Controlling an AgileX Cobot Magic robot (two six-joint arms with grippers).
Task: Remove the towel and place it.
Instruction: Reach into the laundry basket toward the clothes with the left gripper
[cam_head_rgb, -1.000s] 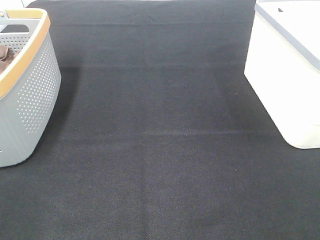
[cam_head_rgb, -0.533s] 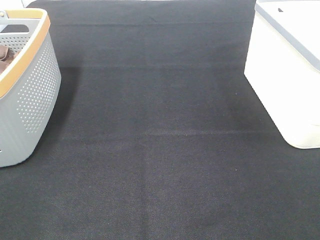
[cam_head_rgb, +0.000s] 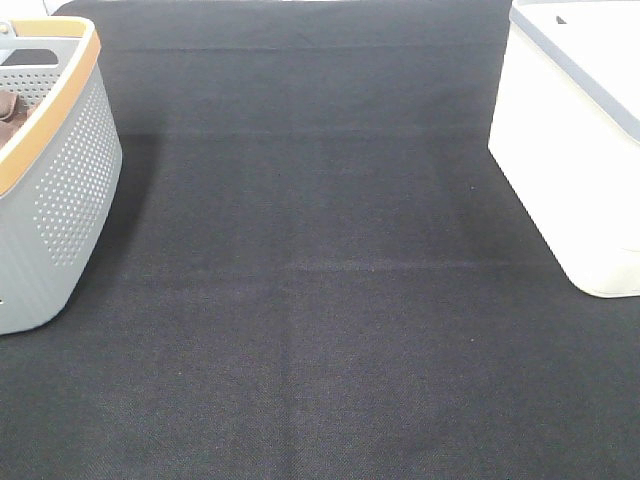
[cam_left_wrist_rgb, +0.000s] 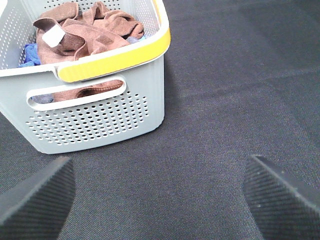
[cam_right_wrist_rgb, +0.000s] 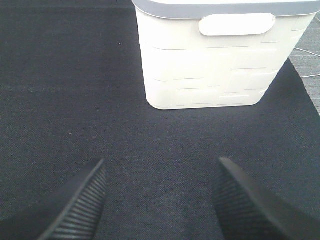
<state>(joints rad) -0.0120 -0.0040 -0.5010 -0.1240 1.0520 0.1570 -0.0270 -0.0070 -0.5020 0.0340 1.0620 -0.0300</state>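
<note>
The towel, a crumpled reddish-brown cloth with a small white tag, lies inside the grey perforated basket in the left wrist view. My left gripper is open and empty, over the black mat in front of the basket and apart from it. My right gripper is open and empty, over the mat in front of the white bin. Neither gripper shows in the exterior high view, where the basket stands at the left edge.
A blue cloth lies under the towel in the basket. A brown item shows over the basket's rim in the exterior view. The white bin stands at the right. Black mat spans between them.
</note>
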